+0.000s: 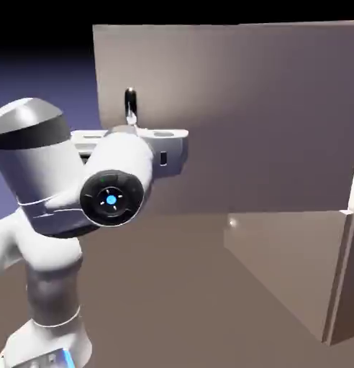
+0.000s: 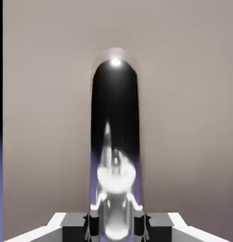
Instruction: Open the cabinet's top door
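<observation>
Taupe top door (image 1: 244, 115) swung open, silver handle (image 1: 129, 102) upright.

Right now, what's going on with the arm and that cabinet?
The white Franka arm's gripper is shut on the slim silver loop handle of the tall taupe top door. That door stands swung out from the boxy taupe-beige cabinet; in the exterior view its broad flat face spans most of the picture. The hand view shows the handle large between the grey fingertips.

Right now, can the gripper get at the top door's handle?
Yes, apparently: the gripper is already on the handle, jaws shut around the silver loop. The exterior view shows the top door swung out from the cabinet, nothing between.
</observation>
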You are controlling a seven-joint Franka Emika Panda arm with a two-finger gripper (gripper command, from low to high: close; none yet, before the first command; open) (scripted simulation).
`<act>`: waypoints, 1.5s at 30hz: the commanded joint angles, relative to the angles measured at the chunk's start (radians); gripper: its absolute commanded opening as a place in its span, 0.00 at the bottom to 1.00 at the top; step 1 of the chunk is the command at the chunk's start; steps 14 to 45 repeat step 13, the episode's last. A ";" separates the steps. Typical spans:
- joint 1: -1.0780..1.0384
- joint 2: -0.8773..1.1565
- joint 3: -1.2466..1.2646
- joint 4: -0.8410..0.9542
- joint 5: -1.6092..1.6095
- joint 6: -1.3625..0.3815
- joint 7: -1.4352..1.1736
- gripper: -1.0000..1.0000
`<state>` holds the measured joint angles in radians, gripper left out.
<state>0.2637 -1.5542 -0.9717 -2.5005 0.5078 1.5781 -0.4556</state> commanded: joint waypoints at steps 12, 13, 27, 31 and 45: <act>0.323 0.044 -0.154 0.435 -0.095 -0.354 0.051 0.00; 0.349 0.046 -0.161 0.469 -0.098 -0.379 0.056 0.00; 0.349 0.046 -0.161 0.469 -0.098 -0.379 0.056 0.00; 0.349 0.046 -0.161 0.469 -0.098 -0.379 0.056 0.00; 0.349 0.046 -0.161 0.469 -0.098 -0.379 0.056 0.00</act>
